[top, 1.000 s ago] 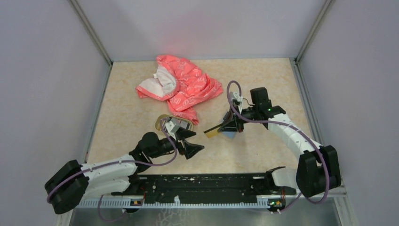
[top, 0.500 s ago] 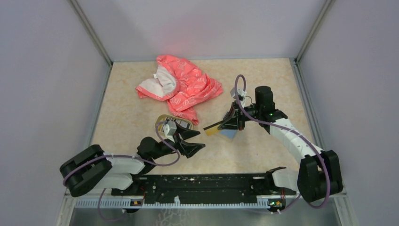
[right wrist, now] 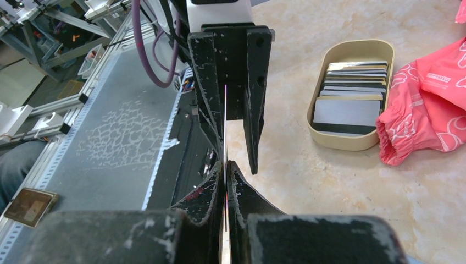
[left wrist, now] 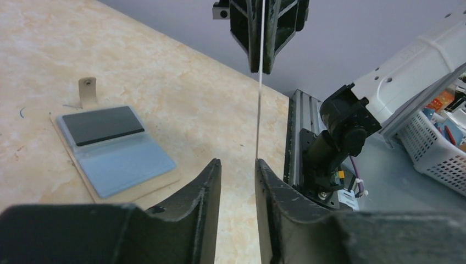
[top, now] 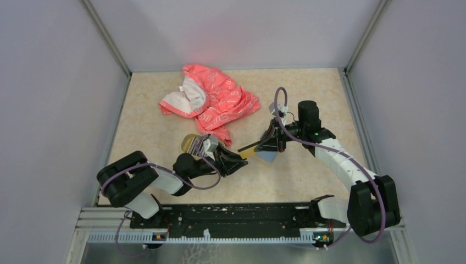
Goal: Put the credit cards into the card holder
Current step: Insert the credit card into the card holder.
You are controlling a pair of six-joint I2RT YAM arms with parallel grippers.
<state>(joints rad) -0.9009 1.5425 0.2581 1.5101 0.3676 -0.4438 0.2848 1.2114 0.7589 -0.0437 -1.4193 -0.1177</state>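
My right jaws are pinched shut on one credit card [top: 250,149], holding it on edge in the air just beside the card holder [left wrist: 112,148]. The card holder lies opened flat on the worktop [left wrist: 181,82]. My left jaws stand partly apart astride the card's free end, and it rests against one finger [left wrist: 280,192] only. If I clamp off-centre, I judge the thin plastic may bow or twist out of the right grip. If the right jaws let go too soon, it falls beside the card holder. The other cards [right wrist: 351,82] wait in the dish [right wrist: 340,144], left of the card holder.
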